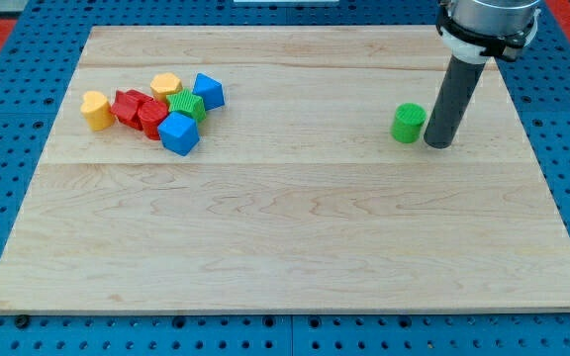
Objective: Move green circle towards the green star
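Note:
The green circle (409,123) is a short green cylinder on the right part of the wooden board. My tip (438,144) rests on the board just to the view's right of it, close to touching. The green star (186,105) sits far to the view's left, inside a tight cluster of blocks, partly hemmed in by its neighbours.
Around the green star are a yellow heart (96,110), two red blocks (130,106) (152,117), a yellow block (166,85), a blue block (208,91) and a blue cube (178,133). The board (285,247) lies on a blue pegboard.

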`<state>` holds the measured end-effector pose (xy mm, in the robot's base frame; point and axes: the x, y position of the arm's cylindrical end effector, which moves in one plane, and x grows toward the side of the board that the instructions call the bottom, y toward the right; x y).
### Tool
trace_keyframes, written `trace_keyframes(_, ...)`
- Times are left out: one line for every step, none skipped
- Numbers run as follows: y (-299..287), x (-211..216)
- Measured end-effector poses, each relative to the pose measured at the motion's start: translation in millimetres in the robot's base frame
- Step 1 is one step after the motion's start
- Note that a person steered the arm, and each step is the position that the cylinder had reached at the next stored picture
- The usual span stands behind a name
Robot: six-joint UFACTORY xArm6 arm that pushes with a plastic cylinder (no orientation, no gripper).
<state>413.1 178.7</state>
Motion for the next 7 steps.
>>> trace_keyframes(-26, -1)
trace_keyframes(-26, -16)
trace_keyframes(-11, -37)
trace_keyframes(-29, -37)
trace_keyframes(-60, -38)
trace_keyframes(-68, -54)
trace_keyframes(-68, -73)
